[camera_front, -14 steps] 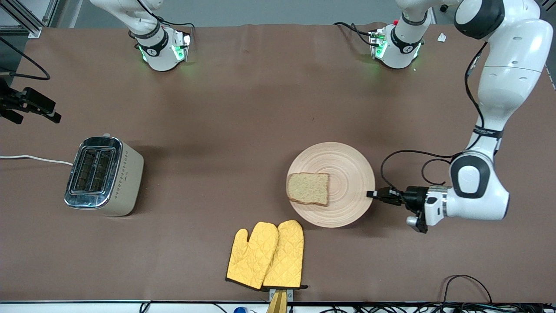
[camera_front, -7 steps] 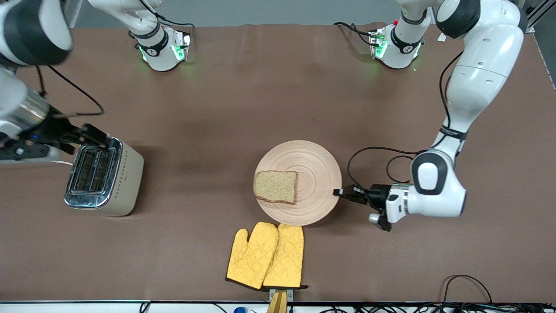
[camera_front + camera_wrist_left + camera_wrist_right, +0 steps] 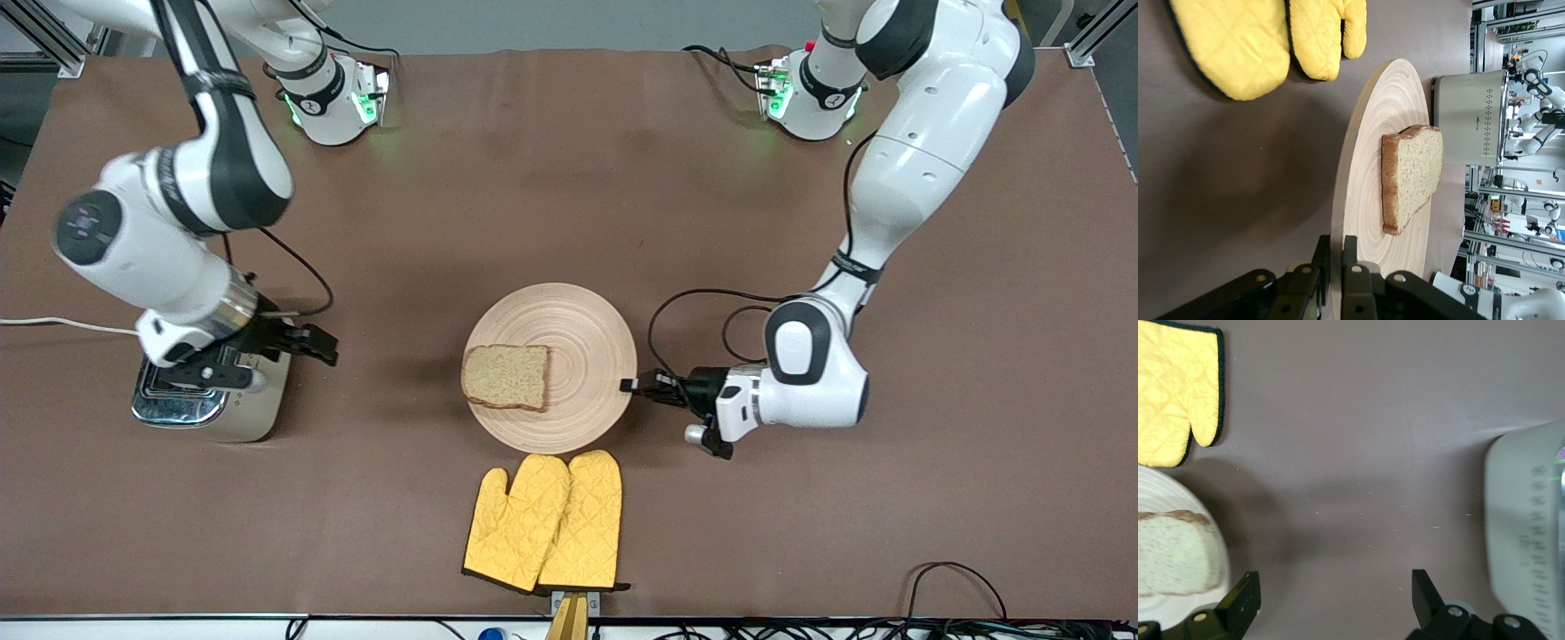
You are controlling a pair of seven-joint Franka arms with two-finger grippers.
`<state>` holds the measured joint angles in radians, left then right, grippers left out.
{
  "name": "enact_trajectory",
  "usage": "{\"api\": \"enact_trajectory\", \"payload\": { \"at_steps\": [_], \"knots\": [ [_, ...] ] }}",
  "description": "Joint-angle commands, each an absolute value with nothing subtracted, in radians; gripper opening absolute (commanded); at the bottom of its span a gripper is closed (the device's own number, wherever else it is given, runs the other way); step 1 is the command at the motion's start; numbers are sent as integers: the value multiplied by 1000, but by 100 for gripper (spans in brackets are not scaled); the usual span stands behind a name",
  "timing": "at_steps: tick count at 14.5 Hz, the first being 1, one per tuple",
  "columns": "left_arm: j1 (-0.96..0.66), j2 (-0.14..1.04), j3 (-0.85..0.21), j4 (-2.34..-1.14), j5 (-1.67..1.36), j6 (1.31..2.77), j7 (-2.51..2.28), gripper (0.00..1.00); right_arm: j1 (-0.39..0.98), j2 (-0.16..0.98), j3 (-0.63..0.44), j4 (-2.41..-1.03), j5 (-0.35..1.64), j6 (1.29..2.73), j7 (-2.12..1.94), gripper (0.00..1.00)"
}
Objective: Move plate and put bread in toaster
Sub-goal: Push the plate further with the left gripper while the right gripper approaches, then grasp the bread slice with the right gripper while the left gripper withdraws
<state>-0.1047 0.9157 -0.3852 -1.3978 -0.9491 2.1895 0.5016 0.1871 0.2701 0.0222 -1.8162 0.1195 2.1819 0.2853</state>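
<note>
**Plate carry toward toaster**

Front: left gripper (image 3: pixel 633 386) pinches the plate (image 3: pixel 578 329) rim above the table; bread (image 3: pixel 505 377) sits on the half away from it. Right gripper (image 3: pixel 307 342) hovers beside the toaster (image 3: pixel 213 404)
Left wrist: jaws clamped on the rim; keep the plate level
Right wrist: fingers (image 3: pixel 1241 603) spread wide, empty

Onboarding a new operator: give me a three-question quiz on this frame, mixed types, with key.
1. True or false: the bread lies on the plate.
2. What does the left gripper grip?
A. plate rim
B. mitts
C. toaster cord
3. Fill in: the right gripper, open, is over the table beside the ____.

Key: 1 true; 2 A; 3 toaster.
</note>
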Motion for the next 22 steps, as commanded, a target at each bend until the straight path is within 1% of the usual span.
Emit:
{"api": "enact_trajectory", "payload": {
  "at_steps": [1,5,6,9,11,12,13,14,17,19,20,22],
  "knots": [
    [-136,931,-388,-1391,-1043,2226,564,3,224,339,15,-1818,140,2246,333,100],
    [-169,988,-387,-1393,-1181,2232,741,3,244,423,14,-1821,140,2339,334,100],
    [-181,999,-387,-1393,-1199,2253,745,3,247,437,14,-1822,140,2353,334,100],
    [-227,1022,-387,-1393,-1222,2325,746,4,261,448,14,-1835,140,2349,331,100],
    [-229,1028,-385,-1393,-1255,2332,746,8,290,459,14,-1836,140,2349,331,100],
    [-227,1028,-387,-1394,-1255,2332,733,24,305,465,14,-1836,140,2352,331,100],
    [-227,1028,-385,-1394,-1256,2332,718,47,316,478,14,-1836,138,2355,328,100],
    [-226,1022,-384,-1394,-1255,2335,689,99,324,495,14,-1836,132,2359,325,100],
    [-213,971,-359,-1390,-1227,2338,528,100,340,508,12,-1836,123,2361,314,100],
    [-209,899,-290,-1390,-1137,2336,380,100,367,517,12,-1836,103,2365,314,98],
    [-204,878,-273,-1388,-1071,2336,304,100,371,518,12,-1836,103,2373,314,91],
    [-167,807,-253,-1388,-906,2335,150,100,370,528,12,-1835,103,2376,314,68]
  ]
}}
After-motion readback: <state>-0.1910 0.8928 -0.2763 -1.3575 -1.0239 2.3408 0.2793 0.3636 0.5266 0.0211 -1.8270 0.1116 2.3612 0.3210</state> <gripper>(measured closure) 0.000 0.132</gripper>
